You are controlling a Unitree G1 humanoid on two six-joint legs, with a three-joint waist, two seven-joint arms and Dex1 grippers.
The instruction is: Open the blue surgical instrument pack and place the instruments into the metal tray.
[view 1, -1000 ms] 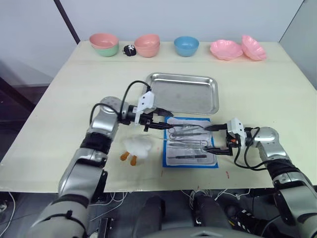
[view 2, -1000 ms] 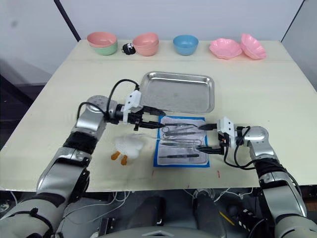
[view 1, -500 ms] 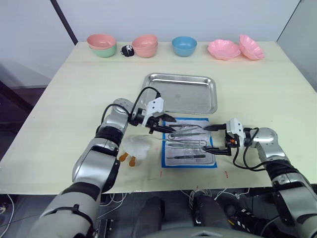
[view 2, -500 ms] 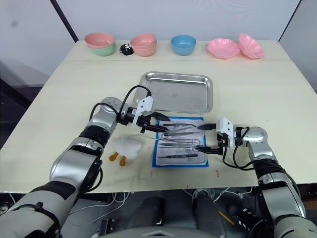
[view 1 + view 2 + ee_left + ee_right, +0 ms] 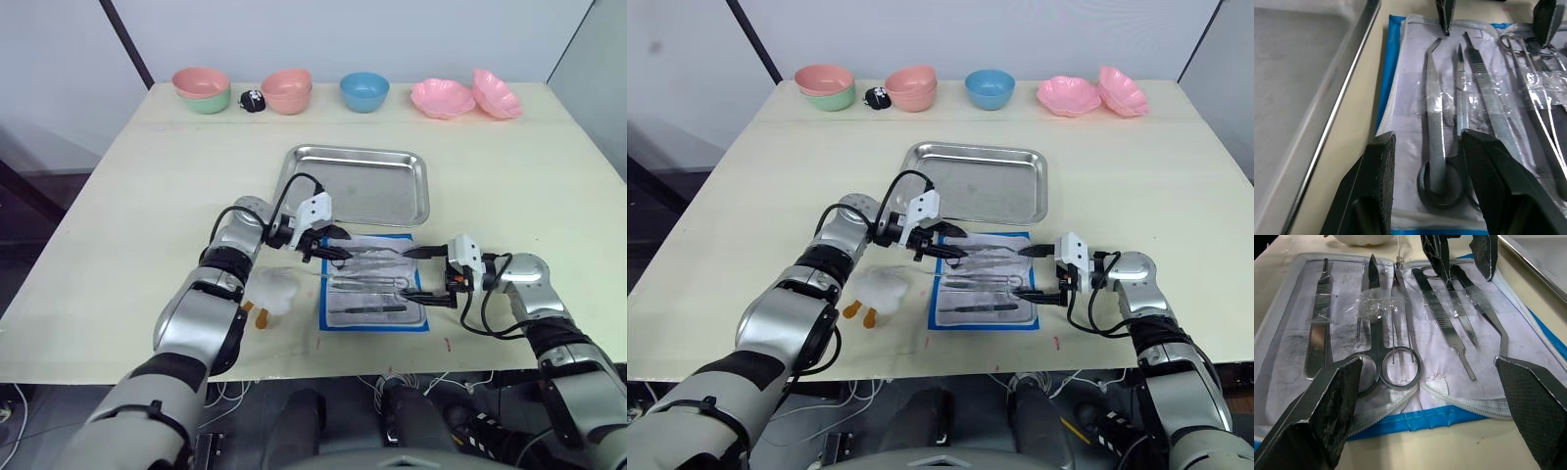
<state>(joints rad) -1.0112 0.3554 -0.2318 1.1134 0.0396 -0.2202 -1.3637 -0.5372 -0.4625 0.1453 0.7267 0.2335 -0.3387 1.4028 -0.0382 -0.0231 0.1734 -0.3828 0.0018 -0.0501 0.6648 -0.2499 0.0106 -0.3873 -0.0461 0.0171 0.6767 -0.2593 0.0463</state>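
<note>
1. Nearest me, the right gripper (image 5: 423, 275) sits at the right edge of the blue surgical instrument pack (image 5: 376, 282); its jaws are spread wide and grip nothing.
2. I see the pack lying unfolded flat on the table (image 5: 118, 235), just in front of the metal tray (image 5: 359, 184), with its pale lining facing up inside a blue border.
3. The instruments (image 5: 1396, 340) lie side by side on that lining under clear straps: ring-handled scissors, tweezers and slim handles.
4. To the pack's left, a small white toy with orange feet (image 5: 266, 294) rests on the table.
5. The left gripper (image 5: 339, 245) reaches in over the pack's far left corner. In its wrist view the jaws are parted, one finger (image 5: 1376, 183) on either side of a pair of bent-tipped tweezers (image 5: 1436, 147), not closed on it.
6. The tray holds none of the tools; I see only bare steel.
7. Along the far edge stand stacked pink and green bowls (image 5: 203, 88), pink bowls (image 5: 288, 89), a round blue bowl (image 5: 364, 91) and two pink shell-shaped dishes (image 5: 468, 95).
</note>
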